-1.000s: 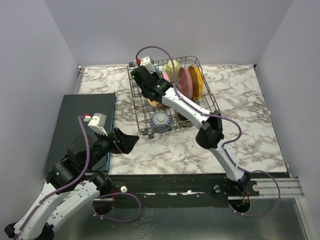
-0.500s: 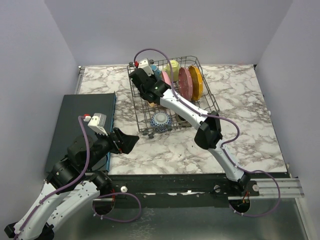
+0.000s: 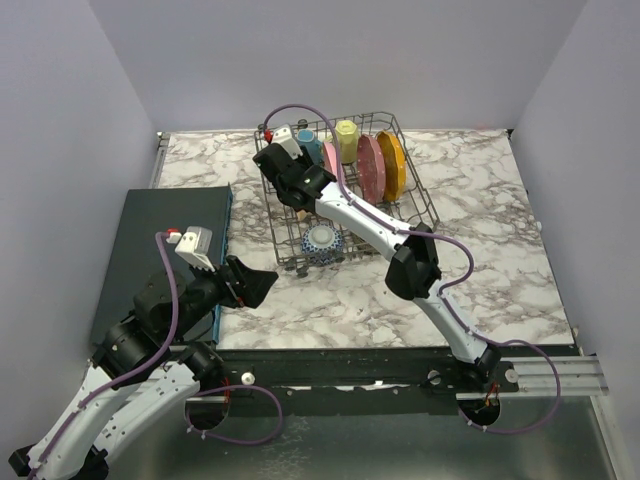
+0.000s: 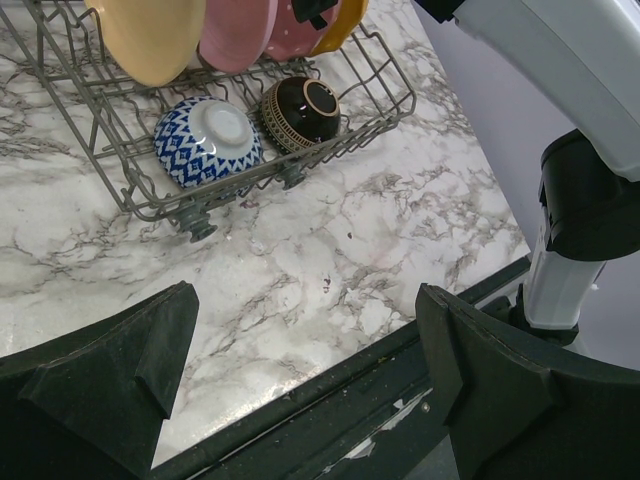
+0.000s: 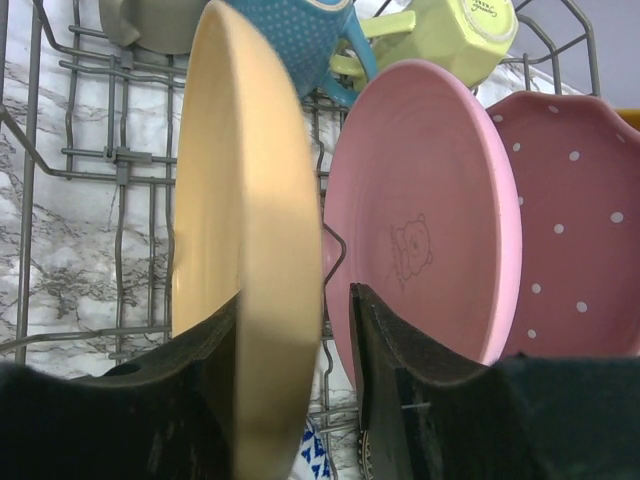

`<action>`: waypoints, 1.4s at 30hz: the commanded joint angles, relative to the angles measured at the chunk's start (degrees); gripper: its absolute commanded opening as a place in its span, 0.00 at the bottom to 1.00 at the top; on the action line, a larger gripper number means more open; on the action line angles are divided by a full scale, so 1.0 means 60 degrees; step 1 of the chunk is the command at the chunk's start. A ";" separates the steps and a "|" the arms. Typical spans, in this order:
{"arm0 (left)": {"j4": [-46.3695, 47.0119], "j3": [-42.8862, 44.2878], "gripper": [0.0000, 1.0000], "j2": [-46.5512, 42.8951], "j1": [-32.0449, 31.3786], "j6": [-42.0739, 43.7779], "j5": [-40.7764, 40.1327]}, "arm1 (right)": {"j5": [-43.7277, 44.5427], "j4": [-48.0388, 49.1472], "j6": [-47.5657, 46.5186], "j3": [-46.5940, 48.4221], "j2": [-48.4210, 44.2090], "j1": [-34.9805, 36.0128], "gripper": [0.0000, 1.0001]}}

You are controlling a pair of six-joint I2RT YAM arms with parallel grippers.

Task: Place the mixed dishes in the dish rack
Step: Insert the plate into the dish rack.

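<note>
Dish rack (image 5: 120,155): cream plate (image 5: 250,200) upright inside; right fingers (image 5: 420,400) part-open astride its rim, gap visible. Left fingers (image 4: 110,380) wide open, empty, above desk (image 4: 330,250).

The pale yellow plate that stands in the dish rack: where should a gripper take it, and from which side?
Probably by its upper rim, from above, one finger on each face. The pale yellow plate stands on edge in the dish rack, so only the thin rim is free, and the pink plate stands close beside it.
</note>
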 commanded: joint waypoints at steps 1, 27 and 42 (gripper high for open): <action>0.0221 -0.0105 0.99 -0.0178 0.0023 0.0145 0.0130 | -0.0136 -0.0213 0.0140 -0.0017 0.0158 0.0087 0.48; 0.0222 -0.0113 0.99 -0.0201 0.0025 0.0132 0.0108 | -0.1349 0.0226 0.0844 -0.0548 -0.0617 0.0099 0.73; 0.0221 -0.0119 0.99 -0.0125 0.0029 0.0117 0.0104 | -0.0716 0.0415 0.0886 -0.0903 -0.1195 0.0004 0.74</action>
